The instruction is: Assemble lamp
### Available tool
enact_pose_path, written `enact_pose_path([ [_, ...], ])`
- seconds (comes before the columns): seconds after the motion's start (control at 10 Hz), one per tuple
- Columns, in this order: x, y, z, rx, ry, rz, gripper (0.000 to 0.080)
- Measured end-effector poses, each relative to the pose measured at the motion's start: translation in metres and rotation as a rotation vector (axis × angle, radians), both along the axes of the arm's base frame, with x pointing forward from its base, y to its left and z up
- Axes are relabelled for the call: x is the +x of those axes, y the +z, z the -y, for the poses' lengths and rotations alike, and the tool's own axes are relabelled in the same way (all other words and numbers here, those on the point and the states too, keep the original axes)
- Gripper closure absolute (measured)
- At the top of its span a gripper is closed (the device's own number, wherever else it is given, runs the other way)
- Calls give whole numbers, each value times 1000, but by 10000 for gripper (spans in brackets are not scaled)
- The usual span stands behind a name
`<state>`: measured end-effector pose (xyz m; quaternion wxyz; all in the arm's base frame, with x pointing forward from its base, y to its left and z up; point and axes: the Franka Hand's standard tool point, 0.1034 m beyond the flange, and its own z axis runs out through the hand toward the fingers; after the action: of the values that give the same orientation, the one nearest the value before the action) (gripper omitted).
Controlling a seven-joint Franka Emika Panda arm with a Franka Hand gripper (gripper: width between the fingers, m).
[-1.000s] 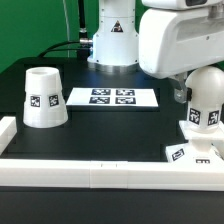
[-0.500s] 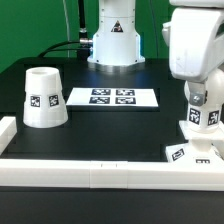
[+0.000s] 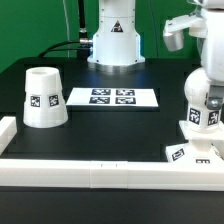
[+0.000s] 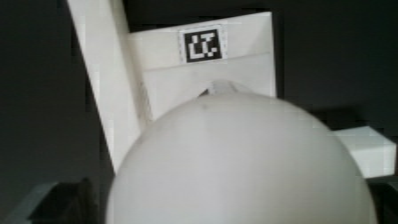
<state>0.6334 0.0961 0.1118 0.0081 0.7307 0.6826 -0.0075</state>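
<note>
At the exterior view's right, the bulb (image 3: 203, 102) is seen upright on the base (image 3: 188, 153), long axis vertical, rounded end upward. Just above it, the end effector is open.

Your shade (image 3: 40, 97): white tapered cup, left-centre of exterior frame. Stands wide end down, narrower open rim up, black-and-white tag on side facing camera.

Your bulb (image 3: 205, 95): white, rounded, at right edge. Upright, dome up, tagged neck down on base (image 3: 190, 153).

Base: white stepped stand, lower right corner, tags on sloping sides.

Wrist view gives you bulb dome (image 4: 222, 160) close and blurred, tagged base (image 4: 249, 75) beyond it.
</note>
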Motion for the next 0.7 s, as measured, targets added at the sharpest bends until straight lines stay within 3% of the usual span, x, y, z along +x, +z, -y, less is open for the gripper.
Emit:
enact_pose_path([
  [0.7, 1, -3, 10, -39, 346, -10, 101],
])
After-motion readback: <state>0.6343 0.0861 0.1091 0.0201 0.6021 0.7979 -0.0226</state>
